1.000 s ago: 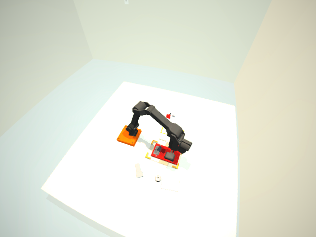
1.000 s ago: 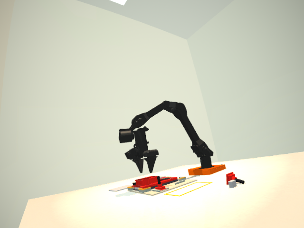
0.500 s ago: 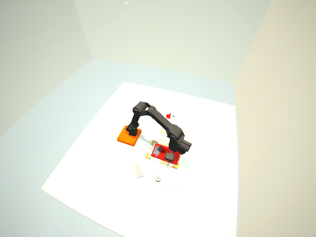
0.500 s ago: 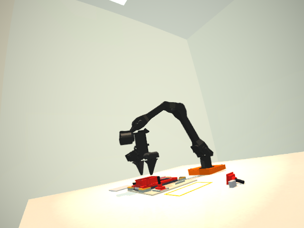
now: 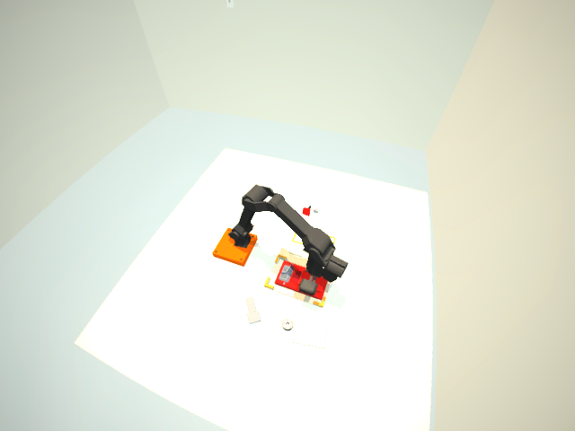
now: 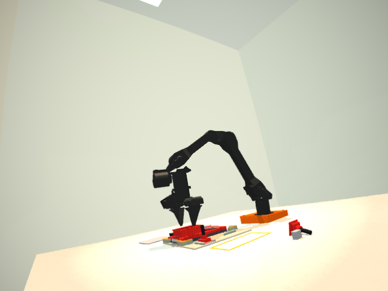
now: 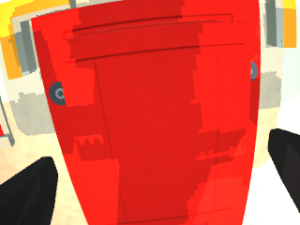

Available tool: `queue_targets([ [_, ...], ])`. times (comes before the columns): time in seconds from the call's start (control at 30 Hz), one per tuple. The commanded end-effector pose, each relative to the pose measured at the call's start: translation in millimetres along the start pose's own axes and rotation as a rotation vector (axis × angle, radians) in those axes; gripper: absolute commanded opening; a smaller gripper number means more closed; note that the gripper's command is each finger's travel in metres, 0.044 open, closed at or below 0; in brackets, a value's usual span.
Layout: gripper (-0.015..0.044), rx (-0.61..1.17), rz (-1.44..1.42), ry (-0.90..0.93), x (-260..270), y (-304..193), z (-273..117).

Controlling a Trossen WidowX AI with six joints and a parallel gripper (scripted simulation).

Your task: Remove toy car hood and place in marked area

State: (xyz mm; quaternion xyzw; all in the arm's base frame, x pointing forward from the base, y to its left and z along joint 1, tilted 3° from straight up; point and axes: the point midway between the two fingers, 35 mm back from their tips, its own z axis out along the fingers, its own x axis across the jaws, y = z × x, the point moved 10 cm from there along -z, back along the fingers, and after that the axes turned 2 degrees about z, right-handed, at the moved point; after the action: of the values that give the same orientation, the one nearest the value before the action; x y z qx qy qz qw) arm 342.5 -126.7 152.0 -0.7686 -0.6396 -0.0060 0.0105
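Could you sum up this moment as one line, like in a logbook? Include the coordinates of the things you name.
gripper (image 6: 187, 224) (image 7: 164, 156): open, nothing held | position: above toy car (image 6: 188, 231) (image 7: 159, 103) | yellow-outlined area (image 5: 295, 240) (image 6: 219, 249): no hood inside

The gripper (image 6: 187, 224) is open, pointing down, and its tips are just above the red car (image 6: 188, 231). The car lies on a pale board (image 6: 196, 247). Beside the board there is a yellow outline (image 6: 220, 249). Well apart from the gripper, past this outline, a red part (image 6: 293, 227) stands near a grey block (image 6: 296, 234).

Black arm (image 5: 292, 217) (image 6: 237, 156) arched, gripper (image 6: 187, 224) (image 7: 164, 156) pointing down, fingers apart
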Motion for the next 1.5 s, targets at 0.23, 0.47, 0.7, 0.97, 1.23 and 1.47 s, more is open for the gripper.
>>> queue_targets([
  [0.23, 0.044, 0.001, -0.003, -0.003, 0, 0, 6],
  [0.47, 0.044, 0.001, -0.003, -0.003, 0, 0, 9],
  [0.7, 0.044, 0.001, -0.003, -0.003, 0, 0, 13],
  [0.97, 0.044, 0.001, -0.003, -0.003, 0, 0, 17],
  [1.23, 0.044, 0.001, -0.003, -0.003, 0, -1, 21],
  [1.47, 0.0315, 0.001, -0.001, 0.0, 0, 0, 19],
])
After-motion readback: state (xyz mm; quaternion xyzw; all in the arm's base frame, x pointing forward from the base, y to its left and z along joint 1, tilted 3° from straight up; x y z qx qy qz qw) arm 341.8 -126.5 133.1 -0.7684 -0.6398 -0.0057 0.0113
